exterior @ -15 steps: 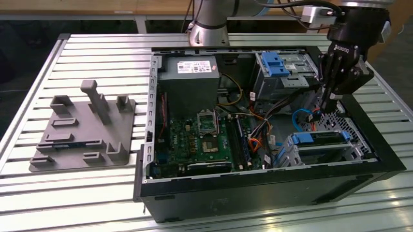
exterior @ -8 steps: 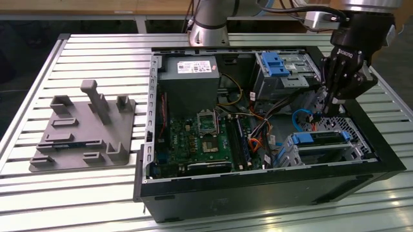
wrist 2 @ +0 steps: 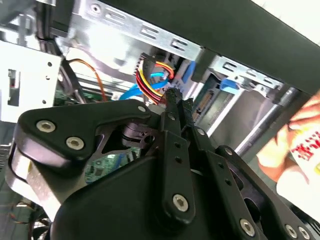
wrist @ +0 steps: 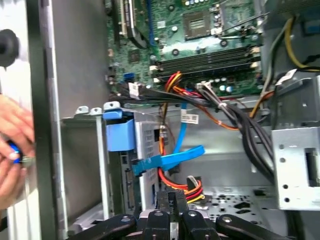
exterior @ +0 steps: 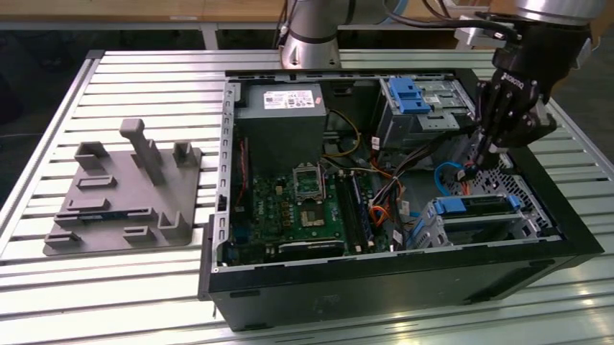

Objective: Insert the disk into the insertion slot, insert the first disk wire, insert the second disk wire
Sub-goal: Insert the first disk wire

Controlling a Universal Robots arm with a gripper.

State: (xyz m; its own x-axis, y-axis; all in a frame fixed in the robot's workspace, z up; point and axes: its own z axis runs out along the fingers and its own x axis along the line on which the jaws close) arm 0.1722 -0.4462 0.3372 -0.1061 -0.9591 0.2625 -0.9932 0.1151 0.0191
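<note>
The hand (exterior: 477,167) is down inside the open computer box (exterior: 384,282). Its two fingers (wrist 2: 172,102) are nearly closed. Just beyond them is the free end of a wire (wrist 2: 150,77) made of red, yellow and black strands. In the first wrist view the same wire (wrist: 189,186) curls out right at the hand's tips.

The disk (exterior: 477,205) is in the slot (exterior: 479,228), with its blue frame around it. It lies just beside the hand's tips, close but not touching.

A flat blue wire (wrist: 172,156) runs to the end of the disk, near the tips of the hand. I cannot tell if it is plugged in.

The green board (exterior: 307,208) lies on the floor of the box, off to one side of the hand. A person's fingers (wrist: 15,125) show at the outer wall of the box, past the slot from the hand.

The box stands on a slatted worktop (exterior: 144,287). A grey rack (exterior: 125,201) stands there too, well apart from the hand.
</note>
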